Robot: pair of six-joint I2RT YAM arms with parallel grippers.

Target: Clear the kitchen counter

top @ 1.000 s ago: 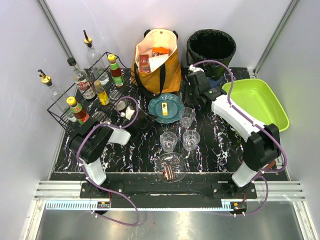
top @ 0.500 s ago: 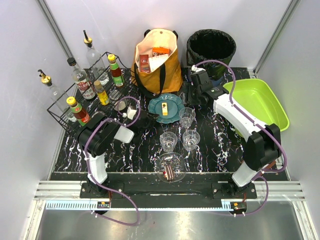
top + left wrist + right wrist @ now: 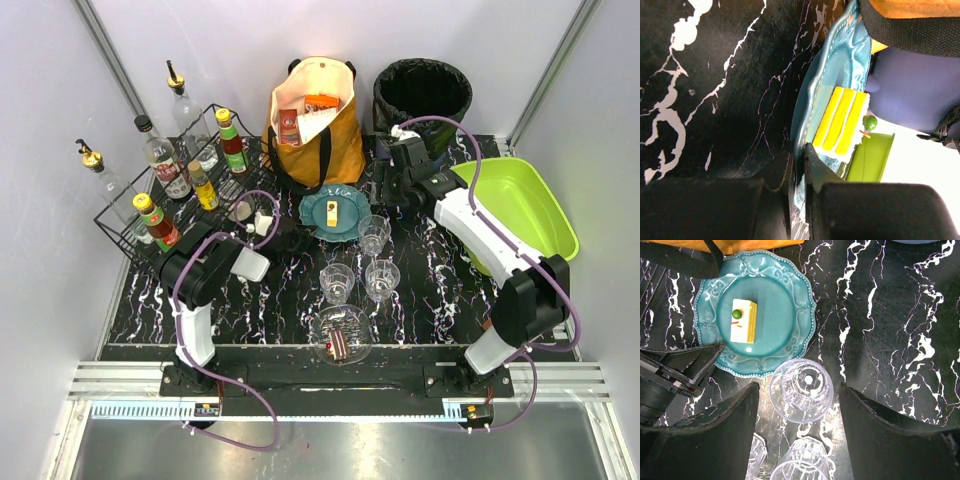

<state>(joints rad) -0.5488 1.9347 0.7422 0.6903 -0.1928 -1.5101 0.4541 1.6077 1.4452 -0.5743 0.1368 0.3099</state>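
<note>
The kitchen counter [image 3: 440, 290] is black with white veins. A teal plate [image 3: 345, 222] with a piece of yellow cake [image 3: 331, 212] is held by its near-left rim in my left gripper [image 3: 296, 238], which is shut on it. In the left wrist view the plate [image 3: 840, 65] is tilted and the cake [image 3: 842, 120] rests on it, with the gripper [image 3: 799, 155] on the rim. My right gripper [image 3: 799, 405] is open above an upright clear glass [image 3: 801, 390], apart from it. The plate [image 3: 780, 335] also shows there.
A black wire rack [image 3: 130, 215] with several bottles stands at the left. An orange tote bag [image 3: 315, 120] and a black bin [image 3: 422, 95] are at the back. A lime-green tray [image 3: 520, 205] is at the right. Two more glasses [image 3: 337, 282] and a glass bowl [image 3: 340, 335] stand near the front.
My left gripper has closed in on the plate's rim, and the plate has shifted slightly back toward the tote bag. My right arm has moved a little back and to the right.
</note>
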